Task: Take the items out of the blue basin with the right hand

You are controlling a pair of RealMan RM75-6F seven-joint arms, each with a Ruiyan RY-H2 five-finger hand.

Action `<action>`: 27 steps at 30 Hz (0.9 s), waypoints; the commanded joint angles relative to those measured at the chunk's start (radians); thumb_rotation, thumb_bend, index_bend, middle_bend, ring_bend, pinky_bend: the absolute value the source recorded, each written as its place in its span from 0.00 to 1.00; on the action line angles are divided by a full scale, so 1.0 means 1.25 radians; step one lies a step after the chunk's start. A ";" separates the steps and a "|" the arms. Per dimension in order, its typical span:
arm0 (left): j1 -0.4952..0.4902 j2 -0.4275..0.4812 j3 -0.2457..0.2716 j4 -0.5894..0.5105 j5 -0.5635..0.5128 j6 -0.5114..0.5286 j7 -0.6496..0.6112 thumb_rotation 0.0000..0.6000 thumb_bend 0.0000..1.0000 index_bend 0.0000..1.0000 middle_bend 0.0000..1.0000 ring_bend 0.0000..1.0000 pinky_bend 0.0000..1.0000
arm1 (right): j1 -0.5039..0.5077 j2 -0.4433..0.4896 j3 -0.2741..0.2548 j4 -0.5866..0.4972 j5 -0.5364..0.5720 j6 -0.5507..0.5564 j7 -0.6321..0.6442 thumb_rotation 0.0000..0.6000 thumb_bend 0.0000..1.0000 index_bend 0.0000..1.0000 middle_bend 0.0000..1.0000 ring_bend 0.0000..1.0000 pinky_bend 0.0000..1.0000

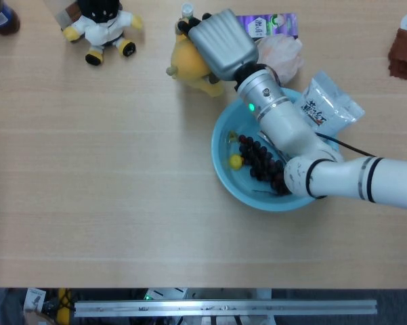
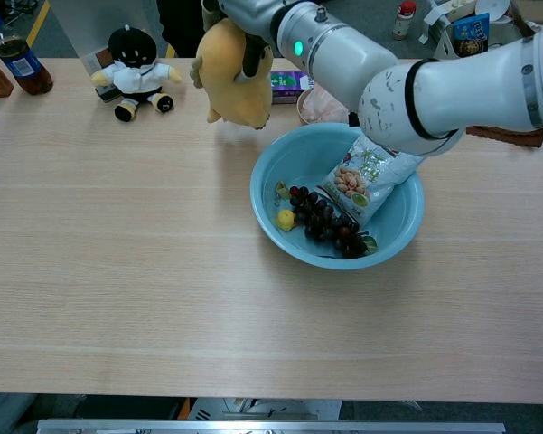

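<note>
My right hand (image 1: 217,42) (image 2: 244,23) grips a yellow plush toy (image 1: 187,66) (image 2: 230,72) and holds it above the table, up and to the left of the blue basin (image 1: 225,179) (image 2: 262,203). Inside the basin lie a bunch of dark grapes (image 1: 261,161) (image 2: 327,222), a small yellow fruit (image 1: 236,162) (image 2: 286,220) and a snack bag (image 1: 325,107) (image 2: 369,172) leaning on the right rim. My right arm reaches over the basin and hides part of its contents in the head view. The left hand is not visible.
A black-and-white plush doll (image 1: 100,26) (image 2: 134,70) sits at the far left. A purple box (image 1: 267,26) (image 2: 285,83), a pink bag (image 1: 279,49) (image 2: 330,104) and a small white tube (image 1: 186,10) lie behind the basin. Dark bottle (image 2: 16,56) far left; brown cloth (image 1: 404,51) far right.
</note>
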 commanded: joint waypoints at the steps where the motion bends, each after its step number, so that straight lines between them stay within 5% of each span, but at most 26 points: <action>1: 0.001 0.001 0.000 0.001 -0.001 -0.001 -0.001 1.00 0.36 0.35 0.23 0.26 0.23 | 0.005 -0.001 -0.005 0.001 0.006 0.005 -0.007 1.00 0.16 0.24 0.38 0.40 0.59; 7: 0.000 0.000 0.000 0.002 -0.002 -0.004 0.000 1.00 0.36 0.35 0.23 0.26 0.23 | -0.008 0.025 -0.017 -0.027 -0.014 0.018 0.011 1.00 0.16 0.20 0.35 0.39 0.58; 14: -0.003 -0.003 -0.001 -0.001 0.002 -0.006 0.004 1.00 0.36 0.35 0.23 0.26 0.23 | -0.011 0.063 -0.026 -0.056 -0.005 0.014 0.011 1.00 0.16 0.01 0.24 0.28 0.48; 21: -0.003 -0.004 -0.001 -0.002 0.004 -0.007 0.005 1.00 0.36 0.35 0.23 0.26 0.23 | -0.010 0.081 -0.040 -0.057 0.019 -0.017 0.023 1.00 0.09 0.00 0.13 0.14 0.34; 27: -0.003 -0.002 -0.002 0.002 -0.002 -0.010 0.002 1.00 0.36 0.35 0.23 0.26 0.23 | -0.052 0.158 -0.058 -0.138 -0.082 -0.013 0.087 1.00 0.05 0.00 0.15 0.13 0.33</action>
